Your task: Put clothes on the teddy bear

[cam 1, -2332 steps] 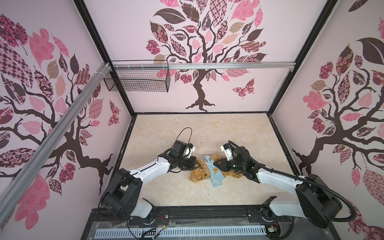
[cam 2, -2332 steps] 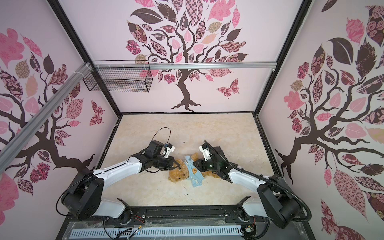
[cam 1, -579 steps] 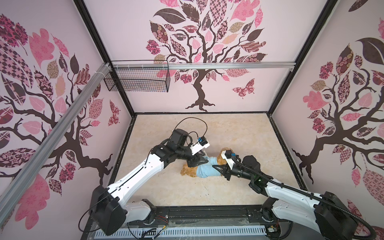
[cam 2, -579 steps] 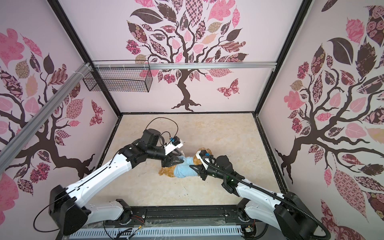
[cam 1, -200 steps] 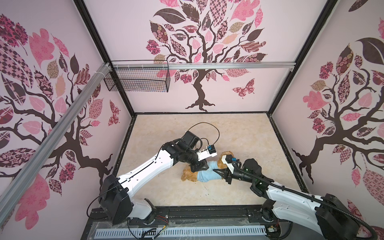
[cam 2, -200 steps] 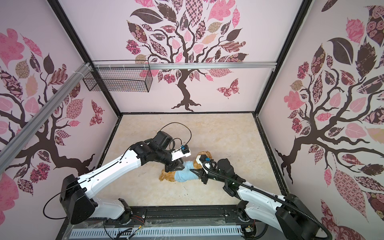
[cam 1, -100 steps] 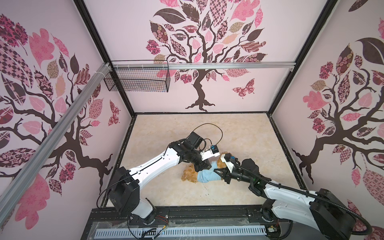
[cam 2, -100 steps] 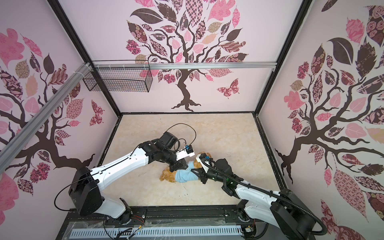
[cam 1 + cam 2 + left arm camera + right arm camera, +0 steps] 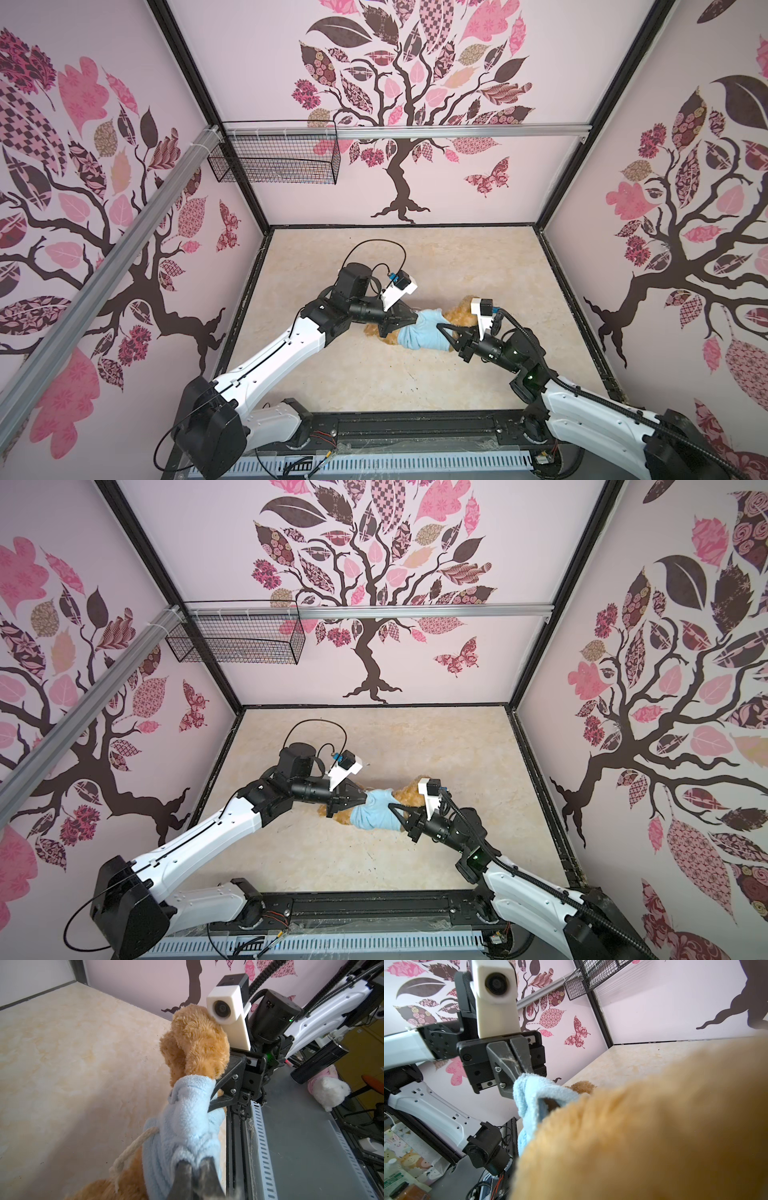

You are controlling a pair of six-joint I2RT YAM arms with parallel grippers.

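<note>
The golden-brown teddy bear is held up above mid-table with a light blue hoodie round its body. My left gripper is shut on a bunched fold of the hoodie at the end towards the legs. My right gripper is closed on the hoodie's other edge just below the head, with some fur between the fingers. Fur fills much of the right wrist view and hides those jaws.
A cream drawstring hangs from the hoodie. A wire basket hangs on the back-left rail. The black front rail runs on my side of the bear. Bare beige tabletop lies below it. A white and pink plush sits off the table.
My left gripper has closed on the hoodie and risen. The right gripper has kept its hold and risen too.
</note>
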